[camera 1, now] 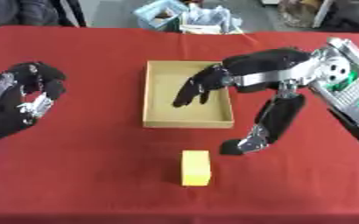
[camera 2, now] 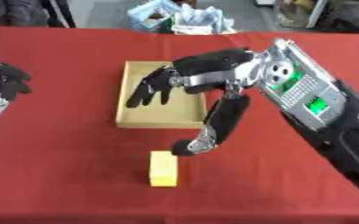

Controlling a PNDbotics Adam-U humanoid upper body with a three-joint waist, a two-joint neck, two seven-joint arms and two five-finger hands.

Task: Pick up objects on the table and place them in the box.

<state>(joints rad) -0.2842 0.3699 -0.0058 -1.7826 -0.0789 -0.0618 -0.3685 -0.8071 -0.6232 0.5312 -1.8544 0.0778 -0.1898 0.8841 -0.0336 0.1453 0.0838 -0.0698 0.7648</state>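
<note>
A yellow block (camera 1: pixel 195 168) lies on the red table near the front edge. Behind it stands a shallow tan cardboard box (camera 1: pixel 153 121), which looks empty. My right hand (camera 1: pixel 248 74) reaches in from the right and hovers over the box, open, with straight fingers (camera 1: pixel 191 90) pointing down-left into it and the thumb (camera 1: pixel 251 138) hanging down just right of and behind the block. It holds nothing. My left hand (camera 1: pixel 23 98) hovers at the left edge of the table, its fingers curled loosely, holding nothing.
The red tablecloth (camera 1: pixel 90 175) covers the whole surface. Beyond the far edge lie a light blue container and white bags (camera 1: pixel 184 17). My right forearm (camera 2: pixel 313 100) with green lights crosses the right side.
</note>
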